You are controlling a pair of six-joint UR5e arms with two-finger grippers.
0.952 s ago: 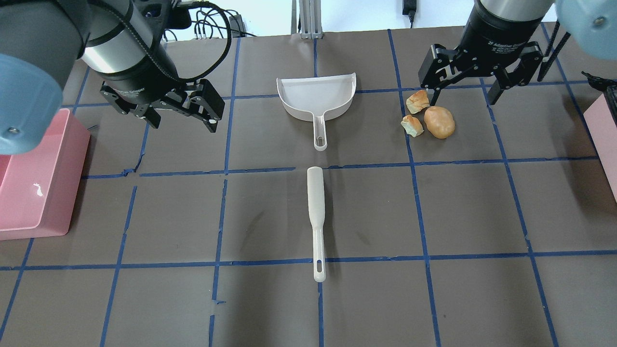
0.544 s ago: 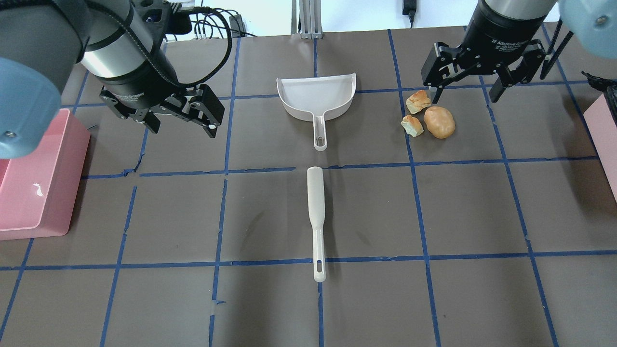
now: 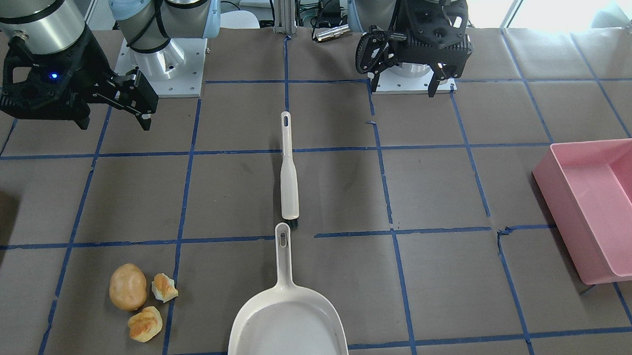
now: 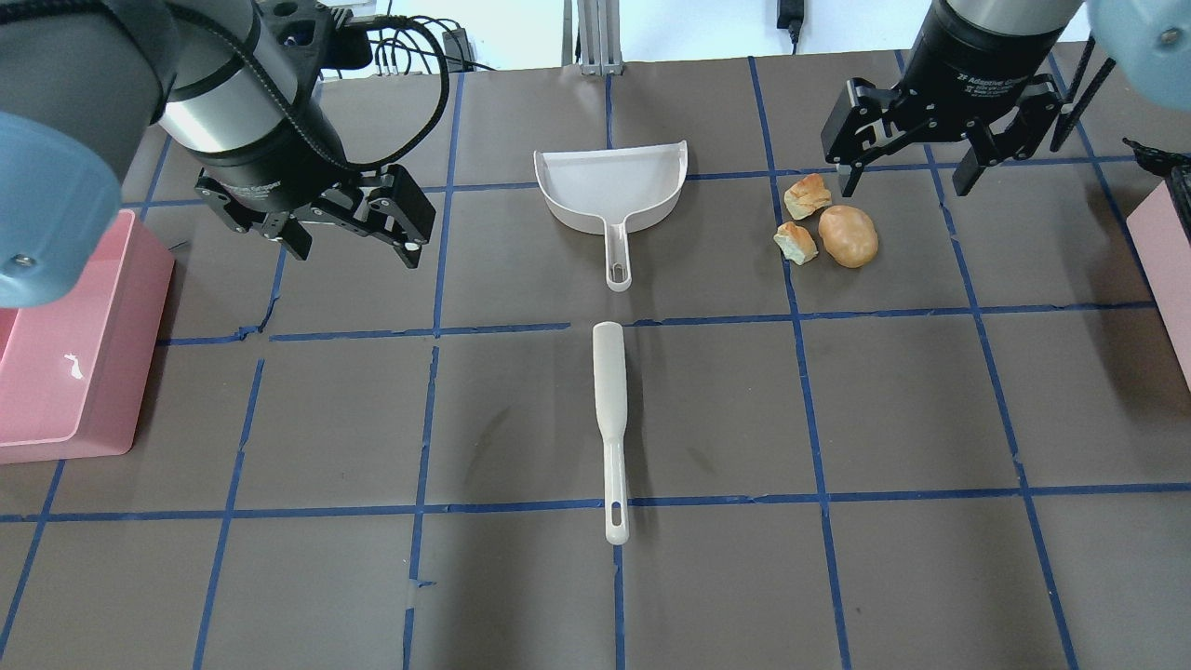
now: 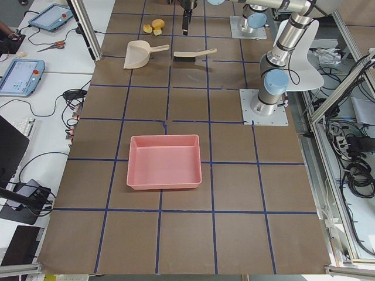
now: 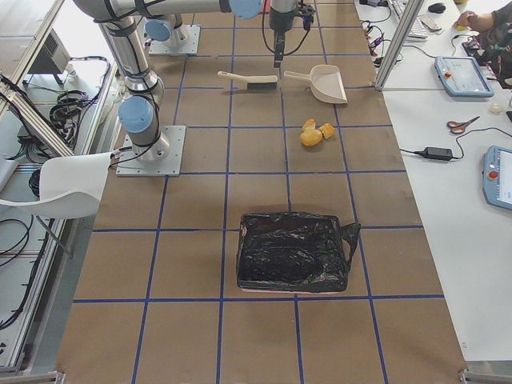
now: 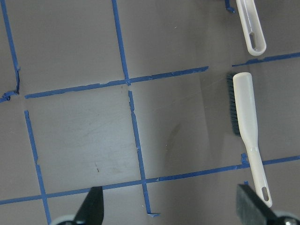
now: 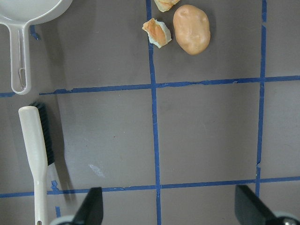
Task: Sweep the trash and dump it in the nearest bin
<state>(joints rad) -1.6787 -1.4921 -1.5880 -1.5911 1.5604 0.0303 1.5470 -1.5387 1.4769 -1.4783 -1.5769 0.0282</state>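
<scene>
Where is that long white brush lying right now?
In the overhead view the long white plastic brush lies flat mid-table, its bristle end just short of, not touching, the white plastic dustpan handle.

Field notes: white dustpan point(image 4: 609, 181) and brush point(image 4: 609, 372), smooth, slightly glossy plastic. Table cover point(image 4: 893, 400) matt brown paper; blue tape lines point(image 8: 154, 131). The tan lump point(image 4: 848, 235) smooth; bread chunks point(image 4: 806, 195) rough, torn. The pink tub point(image 3: 616, 207) glossy plastic.

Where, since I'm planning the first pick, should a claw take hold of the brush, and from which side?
Take the brush by its thin handle, coming straight down from above and closing across its narrow width. It rests bristles down, its handle pointing away from the dustpan with nothing touching it, so that slim, free end probably gives the easiest hold.
</scene>
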